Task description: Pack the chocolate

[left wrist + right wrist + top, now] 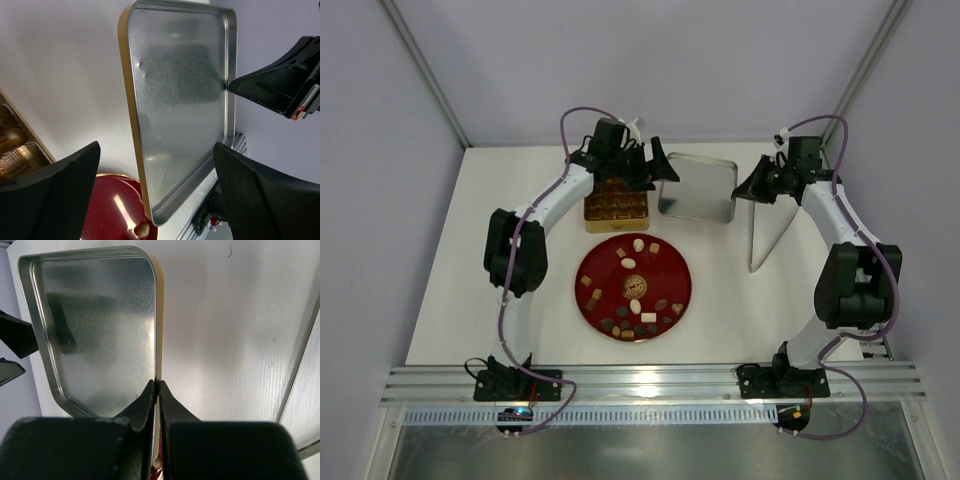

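The chocolate (635,290) is spread over the red plate (595,262), near the gold box (616,205). The right gripper (157,385) is closed, apparently pinching the right rim of the tin lid (698,190). The left gripper (648,172) stands wide open beside the lid's left rim. The lid should be moved level and slowly, since the thin rim may slip from the pinch.

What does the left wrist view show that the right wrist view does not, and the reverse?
Only the left wrist: a corner of the gold box, the red plate with one chocolate, and the left gripper wide open. Only the right wrist: the right gripper shut on the rim of the tin lid. Both: the tin lid above the white table, and part of the other arm's gripper.
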Available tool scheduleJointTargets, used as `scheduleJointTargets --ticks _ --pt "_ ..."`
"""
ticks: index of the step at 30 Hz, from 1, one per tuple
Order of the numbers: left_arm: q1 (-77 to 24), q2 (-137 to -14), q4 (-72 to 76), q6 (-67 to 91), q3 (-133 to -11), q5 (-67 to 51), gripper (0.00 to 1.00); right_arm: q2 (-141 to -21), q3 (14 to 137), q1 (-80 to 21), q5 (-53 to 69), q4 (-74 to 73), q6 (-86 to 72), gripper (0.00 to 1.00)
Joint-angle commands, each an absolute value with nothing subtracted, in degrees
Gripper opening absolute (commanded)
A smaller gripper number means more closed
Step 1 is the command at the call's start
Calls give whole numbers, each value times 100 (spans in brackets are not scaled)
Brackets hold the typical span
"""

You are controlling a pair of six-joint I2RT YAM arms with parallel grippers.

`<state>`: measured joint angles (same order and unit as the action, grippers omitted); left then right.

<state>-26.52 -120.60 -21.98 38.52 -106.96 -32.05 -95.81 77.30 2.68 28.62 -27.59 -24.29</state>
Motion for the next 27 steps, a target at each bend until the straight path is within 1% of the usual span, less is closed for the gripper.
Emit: scheduleJointTargets --ticks 1,6,9,10,12,13,15,16,18,19,21,22,23,24,25,26,27 --pt "-2610 -12006 -1356 4410 -10548 -3647 91 -9167 7673 220 3146 -2479 -2584 4" --pt "-2610 -12041 -1020 4737 -10424 -3867 87 -9044 7603 79 3190 -2400 -2689 4" --pt "-2610 -11988 -730 4983 -10248 -3964 80 -9035 7620 0 3147 -2364 -2724 4" --pt "-2610 -11962 -686 5036 -10187 -3981 76 -9044 7620 0 3138 -2356 -2733 4" --pt "-2610 -11944 -615 5133 -10152 -4078 70 -9061 7638 -219 3077 -2356 -2733 4" --pt "-2602 -11927 -615 5142 -10151 -4104 62 -9044 7629 -237 3059 -2338 -2751 4" --pt "-2602 -11874 -580 5185 -10099 -4140 54 -9035 7620 -307 2998 -2320 -2760 4" --pt "-2584 -11839 -571 5203 -10020 -4140 47 -9026 7620 -325 2988 -2329 -2760 4" --pt "-2566 -11734 -493 5290 -9932 -4175 37 -9009 7594 -343 2953 -2338 -2742 4" --pt "-2549 -11699 -483 5317 -9879 -4210 30 -8983 7585 -351 2927 -2338 -2742 4" --pt "-2514 -11654 -483 5352 -9844 -4262 19 -8939 7559 -421 2901 -2320 -2707 4" --pt "-2505 -11646 -483 5387 -9818 -4315 9 -8912 7550 -457 2805 -2329 -2681 4" --pt "-2487 -11611 -483 5405 -9800 -4324 3 -8903 7567 -509 2752 -2347 -2620 4" --pt "-2470 -11584 -483 5431 -9739 -4342 0 -8877 7585 -545 2673 -2390 -2584 4" --pt "-2461 -11567 -483 5484 -9703 -4377 0 -8825 7585 -641 2515 -2417 -2540 6" --pt "-2444 -11532 -483 5502 -9686 -4394 0 -8807 7594 -685 2401 -2434 -2444 11" --pt "-2417 -11470 -483 5528 -9625 -4412 0 -8763 7637 -729 2295 -2513 -2382 23"
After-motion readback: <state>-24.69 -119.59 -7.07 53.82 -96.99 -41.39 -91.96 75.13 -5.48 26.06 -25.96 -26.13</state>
